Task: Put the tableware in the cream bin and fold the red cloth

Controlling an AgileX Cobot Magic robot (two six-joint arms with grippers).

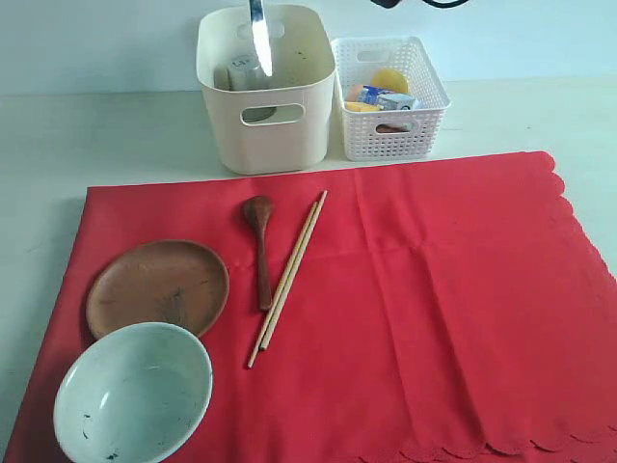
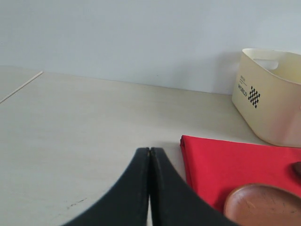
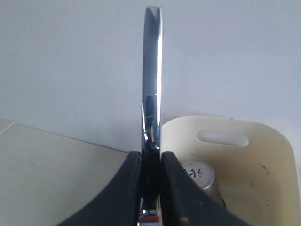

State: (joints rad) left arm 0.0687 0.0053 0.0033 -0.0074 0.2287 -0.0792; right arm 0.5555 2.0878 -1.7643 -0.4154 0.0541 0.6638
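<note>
near left on the red cloth [image 1: 434,318] sits the bowl [image 1: 133,395], then plate [image 1: 157,286], spoon [image 1: 260,251], chopsticks [image 1: 287,282]; the cloth's right half lies bare. left pincer [image 2: 149,150] closed, empty, over bare surface [image 2: 70,141]. right pincer [image 3: 151,154] clamps a long steel utensil; the steel cup [image 3: 152,70] is inside the cream bin [image 1: 266,125].

The only word I can read from here is "WORLD", printed in dark capitals running down the outer wall of the cream bin [image 2: 277,108], caught in the left wrist view. Just beside it sits a small black-and-white checkered square, and above the word run a few lines of finer print too small for me to make out. Inside the bin, the steel cup [image 3: 200,176] shows dark marks on its pale round face, blurred beyond reading. The carton [image 1: 388,97] in the white basket [image 1: 386,140] bears a blue label I cannot read.
</note>
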